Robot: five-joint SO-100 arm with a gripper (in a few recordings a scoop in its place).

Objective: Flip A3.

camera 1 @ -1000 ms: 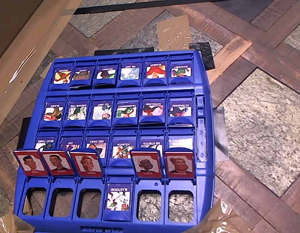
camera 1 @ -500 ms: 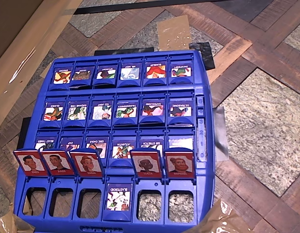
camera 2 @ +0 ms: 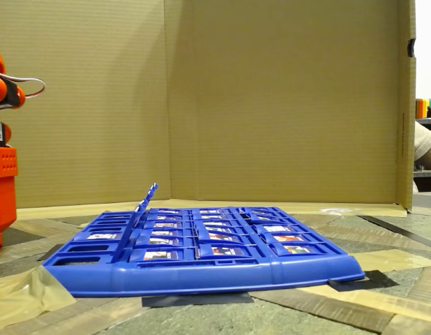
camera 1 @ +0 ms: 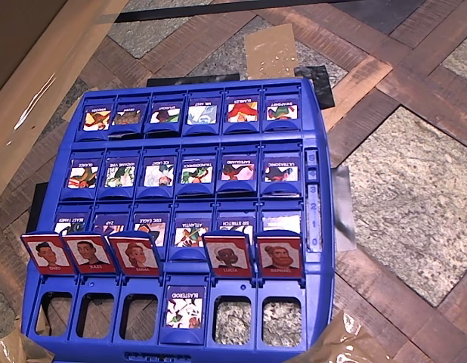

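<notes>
A3 (camera 1: 185, 306) lies flat in the front row of the blue game board (camera 1: 318, 121), blue side up, with a whitish picture captioned BLASTEROID. Red portrait tiles stand upright on both sides of it: EMMA (camera 1: 137, 254) on its left and LUCIA (camera 1: 228, 255) on its right in the overhead view. In the fixed view the board (camera 2: 201, 279) is seen low from the side, with the row of standing tiles (camera 2: 144, 199) leaning up. An orange arm part (camera 2: 2, 174) stands at that view's left edge, away from the board.
The other rows of tiles (camera 1: 188, 174) lie flat, blue side up. A cardboard wall (camera 2: 271, 105) rises behind the board. Tape patches (camera 1: 270, 49) lie on the wood-and-stone patterned floor. A person's sleeve (camera 2: 425, 146) shows at the far right edge.
</notes>
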